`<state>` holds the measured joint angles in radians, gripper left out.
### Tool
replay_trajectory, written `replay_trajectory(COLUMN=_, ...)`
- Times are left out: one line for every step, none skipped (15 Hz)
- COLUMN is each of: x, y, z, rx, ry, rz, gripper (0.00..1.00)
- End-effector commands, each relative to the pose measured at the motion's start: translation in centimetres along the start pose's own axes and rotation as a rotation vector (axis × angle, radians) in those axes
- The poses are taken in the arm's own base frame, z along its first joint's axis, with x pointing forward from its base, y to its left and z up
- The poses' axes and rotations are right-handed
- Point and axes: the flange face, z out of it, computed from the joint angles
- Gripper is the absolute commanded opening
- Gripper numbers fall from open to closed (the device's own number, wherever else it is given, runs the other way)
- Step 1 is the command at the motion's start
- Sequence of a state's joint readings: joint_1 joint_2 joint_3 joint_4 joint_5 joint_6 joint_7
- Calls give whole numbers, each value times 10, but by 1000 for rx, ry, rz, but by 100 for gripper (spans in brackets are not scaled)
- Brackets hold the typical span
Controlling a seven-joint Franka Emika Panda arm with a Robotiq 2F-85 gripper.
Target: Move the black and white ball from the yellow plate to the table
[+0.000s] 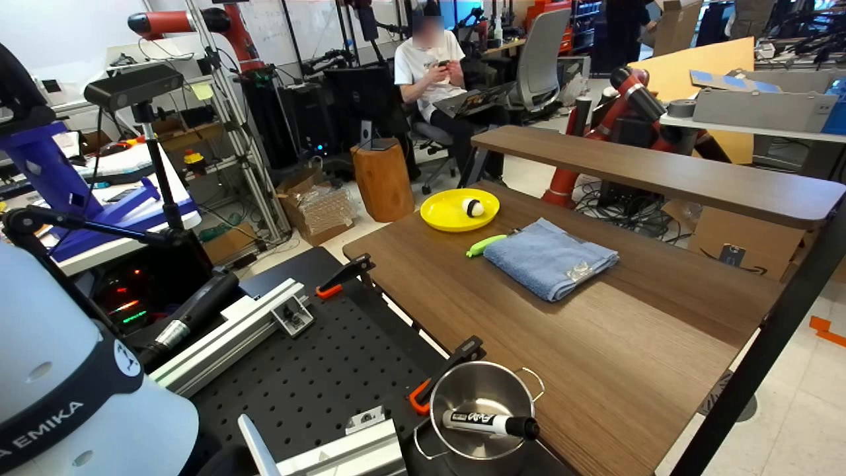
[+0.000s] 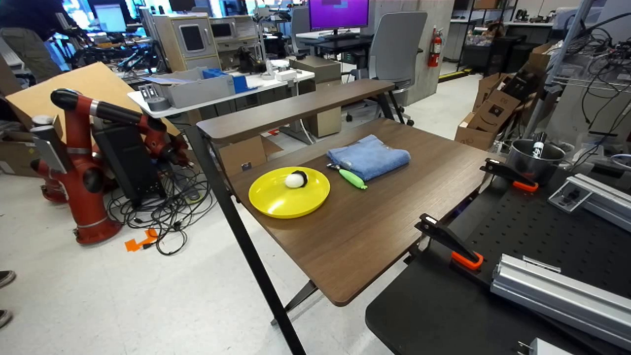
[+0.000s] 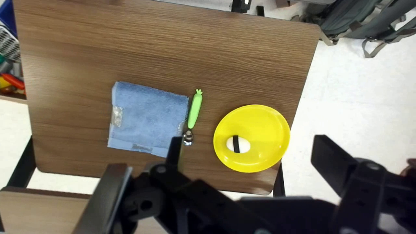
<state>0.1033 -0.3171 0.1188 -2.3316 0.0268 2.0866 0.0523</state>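
The black and white ball, a small white egg-like shape with a black band, lies on the yellow plate. In both exterior views the ball rests on the plate. The plate lies on the brown table near a corner. The table also shows in both exterior views. My gripper is open and empty, high above the table. Its fingers frame the plate in the wrist view. The gripper is at the top edge of the first exterior view and out of the second.
A folded blue cloth and a green-handled utensil lie beside the plate. A raised shelf runs along the table's far side. A metal pot with a marker, clamps and a black perforated board border the table.
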Motion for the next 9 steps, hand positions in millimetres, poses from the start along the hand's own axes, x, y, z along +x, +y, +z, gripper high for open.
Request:
replay_trajectory(x=38, y=0, z=36, rx=65, ry=-30, rz=50, gripper=100)
replay_trajectory(x=47, y=0, z=51, rx=74, ry=-37, rz=62, gripper=100)
replay_trajectory(x=56, y=1, z=63, rx=81, ry=-41, rz=75, gripper=100)
replay_trajectory(x=64, y=1, z=75, rx=92, ry=-49, rz=85, gripper=100)
replay_trajectory(x=72, y=1, z=89, rx=101, ry=-65, rz=97, gripper=100)
replay_trajectory(x=80, y=0, z=100, rx=113, ry=-77, rz=113, gripper=100)
replay_trajectory(x=88, y=-2, z=112, rx=126, ry=-87, rz=138, gripper=100)
replay_trajectory(x=96, y=-3, z=124, rx=137, ry=-95, rz=159, gripper=100)
replay_trajectory(x=102, y=-5, z=135, rx=142, ry=-104, rz=175, gripper=100)
